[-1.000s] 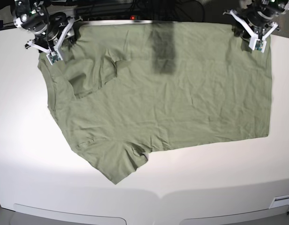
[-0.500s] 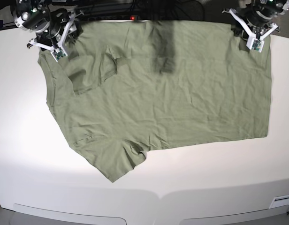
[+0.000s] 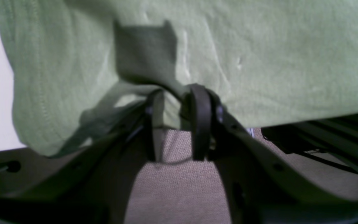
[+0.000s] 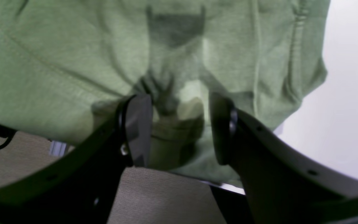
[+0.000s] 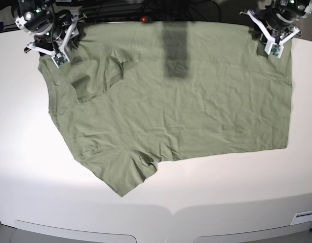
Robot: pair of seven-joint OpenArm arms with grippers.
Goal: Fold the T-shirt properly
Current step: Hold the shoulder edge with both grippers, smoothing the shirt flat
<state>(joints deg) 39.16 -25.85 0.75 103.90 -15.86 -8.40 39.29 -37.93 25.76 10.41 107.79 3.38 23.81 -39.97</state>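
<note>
Most of the T-shirt (image 5: 181, 101) lies spread flat on the white bench (image 5: 24, 167), its near sleeve toward you and its far edge running along the back of the bench — that is where your two pincers sit. Your left pincer (image 3: 176, 124) has closed narrow on a pinch of the far hem corner. Your right pincer (image 4: 179, 130) stands wider around bunched fabric at the far shoulder end, which suggests you mean to lift that edge and draw it toward you.

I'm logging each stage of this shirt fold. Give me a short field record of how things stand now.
shirt: green T-shirt spread on the white table, wrinkled, far edge at the table's far side
left claw: pinching the shirt's far edge
right claw: jaws apart around bunched fabric
sleeve: one points toward the near edge
</note>
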